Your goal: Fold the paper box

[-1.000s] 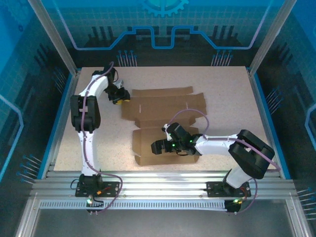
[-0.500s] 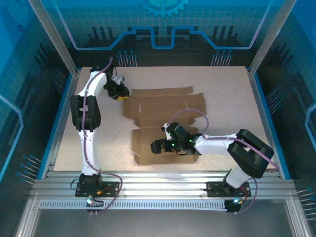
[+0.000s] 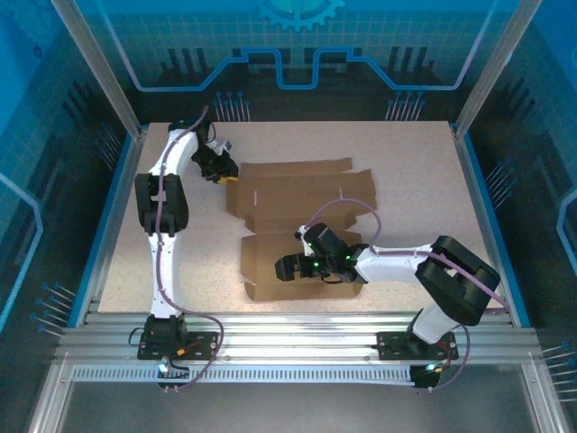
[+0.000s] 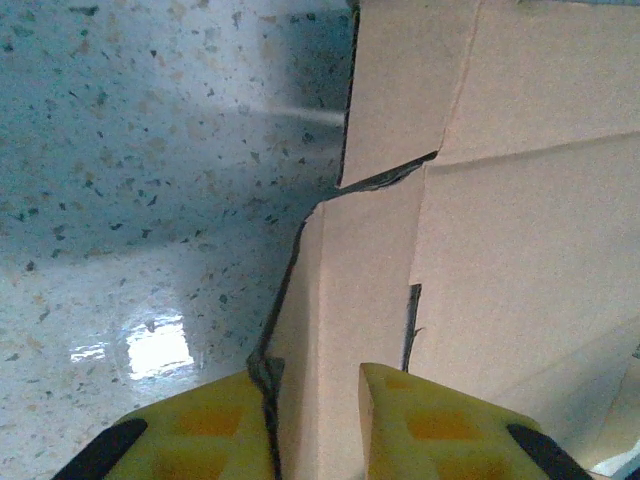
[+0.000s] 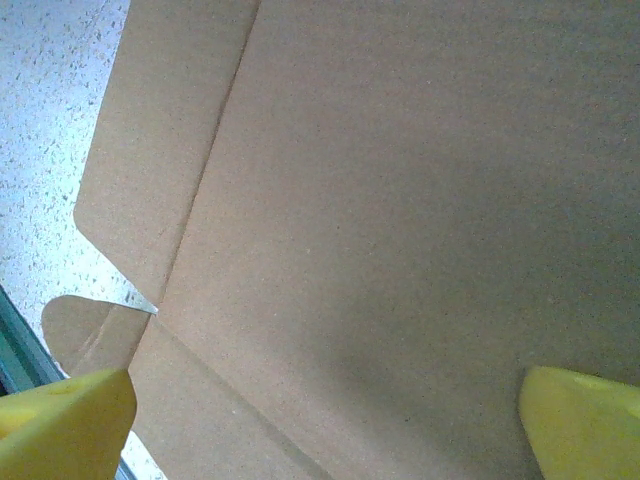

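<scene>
Paper box (image 3: pixel 302 203) is lying open at the centre of the table (image 3: pixel 424 171). The left fingers (image 4: pixel 200 435) are sitting narrowly apart astride its 9 o'clock flap; cannot tell if pinching. The right fingers (image 5: pixel 70 420) are hanging spread wide over its 6 o'clock panel.

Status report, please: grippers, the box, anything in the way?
Left gripper closing, fingers astride a flap edge of the paper box. Right gripper open over its near panel. Box not yet folded. Nothing seen blocking.
</scene>
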Action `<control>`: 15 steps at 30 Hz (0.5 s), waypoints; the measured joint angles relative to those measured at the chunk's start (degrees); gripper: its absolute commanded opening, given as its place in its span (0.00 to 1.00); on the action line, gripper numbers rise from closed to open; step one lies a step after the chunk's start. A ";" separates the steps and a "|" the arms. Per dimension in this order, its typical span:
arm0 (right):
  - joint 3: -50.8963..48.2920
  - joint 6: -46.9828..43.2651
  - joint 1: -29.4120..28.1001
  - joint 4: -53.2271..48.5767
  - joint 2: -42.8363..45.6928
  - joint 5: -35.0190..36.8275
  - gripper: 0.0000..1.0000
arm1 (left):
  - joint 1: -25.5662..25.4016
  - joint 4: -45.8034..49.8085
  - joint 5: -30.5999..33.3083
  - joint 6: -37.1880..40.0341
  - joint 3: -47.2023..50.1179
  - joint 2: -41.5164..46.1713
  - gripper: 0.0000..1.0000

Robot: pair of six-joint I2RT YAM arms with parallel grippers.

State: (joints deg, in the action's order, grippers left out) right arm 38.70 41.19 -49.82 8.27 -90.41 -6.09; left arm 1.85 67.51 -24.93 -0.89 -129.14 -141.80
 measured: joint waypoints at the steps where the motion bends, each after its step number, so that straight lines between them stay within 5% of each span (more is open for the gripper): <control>1: 0.00 0.00 0.00 -0.02 0.00 0.00 1.00 | 0.00 0.26 -0.04 0.02 -0.26 -0.33 0.25; 15: 0.46 -0.02 0.00 0.85 -0.85 0.00 1.00 | -0.04 3.13 0.02 0.87 -1.55 -1.77 0.03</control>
State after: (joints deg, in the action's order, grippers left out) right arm 39.16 41.17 -49.82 9.13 -91.26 -6.09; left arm 1.80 70.63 -24.91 -0.01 -130.69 -143.57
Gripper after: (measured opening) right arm 0.999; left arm 0.078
